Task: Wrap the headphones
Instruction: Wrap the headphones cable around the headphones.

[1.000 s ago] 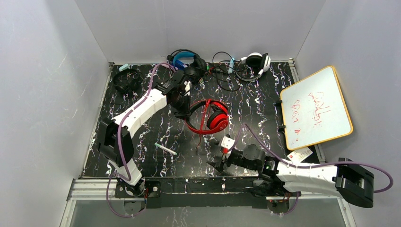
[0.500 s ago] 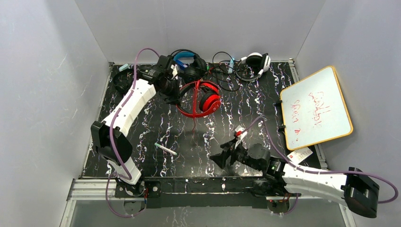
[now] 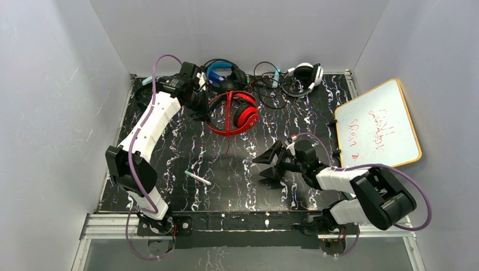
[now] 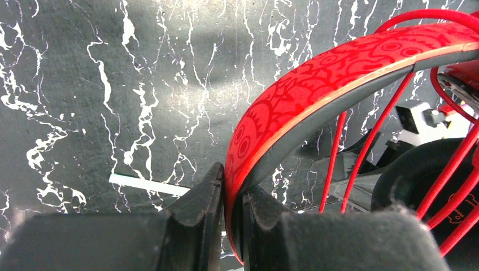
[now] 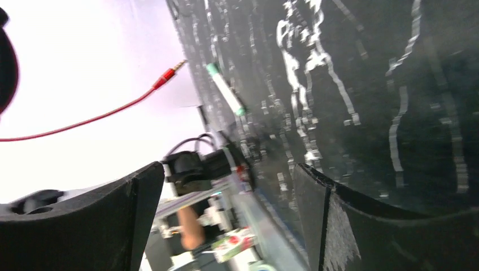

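The glossy red headphones [image 3: 240, 117] hang at the back left of the table, my left gripper [image 3: 199, 108] shut on their headband. In the left wrist view the jaws [image 4: 231, 197] pinch the patterned red band [image 4: 316, 84], and red cable strands [image 4: 361, 147] run between band and ear cup. The cable's loose end [image 3: 229, 148] trails toward the front; its plug [image 5: 168, 74] shows in the right wrist view. My right gripper [image 3: 264, 167] is open with nothing between its fingers [image 5: 226, 226], right of centre and pointing left, well apart from the headphones.
A black pair with a blue band [image 3: 223, 70] and an all-black pair [image 3: 148, 97] lie by the back wall, next to a white pair [image 3: 308, 73] with tangled cables. A white marker [image 3: 197, 178] lies front left. A whiteboard [image 3: 375, 130] leans at the right.
My left arm has carried the red headphones back and to the left. My right arm has folded in from the front edge toward the table's middle, jaws still open.
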{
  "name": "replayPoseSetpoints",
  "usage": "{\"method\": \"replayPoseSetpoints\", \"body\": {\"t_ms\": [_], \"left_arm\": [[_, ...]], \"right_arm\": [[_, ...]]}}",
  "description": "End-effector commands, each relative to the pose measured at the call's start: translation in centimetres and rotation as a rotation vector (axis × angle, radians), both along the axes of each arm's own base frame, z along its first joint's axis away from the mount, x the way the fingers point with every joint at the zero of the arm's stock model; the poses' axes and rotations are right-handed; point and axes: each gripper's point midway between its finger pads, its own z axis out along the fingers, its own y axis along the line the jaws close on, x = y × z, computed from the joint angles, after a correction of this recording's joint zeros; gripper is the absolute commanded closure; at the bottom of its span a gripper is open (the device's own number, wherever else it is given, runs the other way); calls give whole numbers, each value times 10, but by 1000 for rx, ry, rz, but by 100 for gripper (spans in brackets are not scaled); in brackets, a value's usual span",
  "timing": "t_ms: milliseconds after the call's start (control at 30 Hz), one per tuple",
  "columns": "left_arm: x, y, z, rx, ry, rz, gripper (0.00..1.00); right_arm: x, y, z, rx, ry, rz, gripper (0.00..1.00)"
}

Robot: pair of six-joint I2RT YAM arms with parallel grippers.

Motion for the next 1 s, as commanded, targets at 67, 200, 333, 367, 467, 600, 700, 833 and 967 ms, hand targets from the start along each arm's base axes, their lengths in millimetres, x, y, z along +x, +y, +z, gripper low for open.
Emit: {"method": "replayPoseSetpoints", "body": {"t_ms": [67,200,333,367,467,600,700,833,967], "left_arm": [[-7,-13,22,-122,-63,-7,100],[-4,-20,19,-168,-75,20,100],[5,-23,23,-196,-116,56,100],[9,-23,24,-199,-131,69,100],[19,-25,30,-216,-170,99,100],[34,-31,32,-250,-198,139,100],[43,-38,27,-281,-212,164,100],[57,-45,22,-288,-250,187,100],[67,-56,20,-318,-253,193,100]], "right_arm": [[18,25,61,263,289,-124,4],[32,20,67,274,449,-289,3],[44,22,82,295,529,-386,3],[46,23,86,290,548,-400,2],[47,27,89,270,638,-431,1],[52,33,92,307,707,-471,1],[63,37,99,355,722,-494,1],[76,48,103,366,732,-487,1],[89,55,104,413,756,-498,1]]}}
